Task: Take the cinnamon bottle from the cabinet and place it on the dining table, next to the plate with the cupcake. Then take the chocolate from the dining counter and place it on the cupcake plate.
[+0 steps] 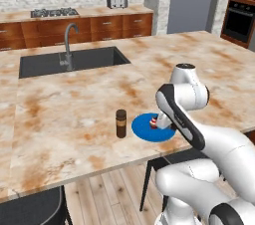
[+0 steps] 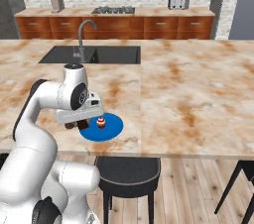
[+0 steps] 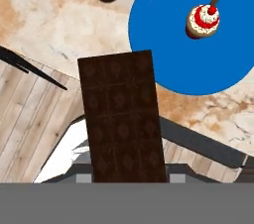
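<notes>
My gripper (image 3: 124, 177) is shut on the chocolate (image 3: 123, 119), a flat dark-brown bar that sticks out ahead of the hand over the table's near edge. Its far end overlaps the rim of the blue plate (image 3: 168, 54) in the hand view. The cupcake (image 3: 202, 20) with white frosting and red topping stands on the plate. The dark cinnamon bottle (image 1: 121, 123) stands upright on the table just left of the plate (image 1: 147, 130). In the right base view the gripper (image 2: 82, 124) hovers at the plate's (image 2: 110, 129) left rim, close to the cupcake (image 2: 101, 121).
A dark sink (image 1: 69, 61) with a grey faucet (image 1: 68, 45) lies farther back in the marble table (image 1: 60, 119). A dark stool (image 2: 128, 171) stands under the table's near edge. A toaster (image 1: 116, 1) sits on the back counter.
</notes>
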Tool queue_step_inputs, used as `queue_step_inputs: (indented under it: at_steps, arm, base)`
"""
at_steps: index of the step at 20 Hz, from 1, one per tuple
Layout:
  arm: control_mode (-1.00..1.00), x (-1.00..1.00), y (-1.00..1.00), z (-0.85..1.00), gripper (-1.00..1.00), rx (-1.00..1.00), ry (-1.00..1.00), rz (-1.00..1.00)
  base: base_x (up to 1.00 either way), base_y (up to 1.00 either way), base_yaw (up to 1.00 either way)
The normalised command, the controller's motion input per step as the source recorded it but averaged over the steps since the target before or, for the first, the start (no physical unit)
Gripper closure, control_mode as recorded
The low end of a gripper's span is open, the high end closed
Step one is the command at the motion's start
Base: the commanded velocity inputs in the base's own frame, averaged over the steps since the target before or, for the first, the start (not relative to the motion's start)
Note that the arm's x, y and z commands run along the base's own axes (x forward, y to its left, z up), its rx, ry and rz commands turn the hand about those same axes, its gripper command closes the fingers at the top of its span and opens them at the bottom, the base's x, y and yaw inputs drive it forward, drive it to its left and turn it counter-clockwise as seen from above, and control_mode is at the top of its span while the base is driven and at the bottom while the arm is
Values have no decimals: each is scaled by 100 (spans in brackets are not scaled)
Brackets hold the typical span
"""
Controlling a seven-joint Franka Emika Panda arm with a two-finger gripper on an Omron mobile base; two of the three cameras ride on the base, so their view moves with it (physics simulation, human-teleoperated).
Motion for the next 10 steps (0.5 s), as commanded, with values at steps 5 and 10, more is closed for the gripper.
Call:
queue_step_inputs:
  at_steps: [5, 10]
  arm:
    - [-100, 86, 0, -49, 100, -13, 1, 21]
    - [-100, 65, 51, -79, 100, -21, 0, 21]
  base:
    - [0, 0, 0]
    - [0, 0, 0]
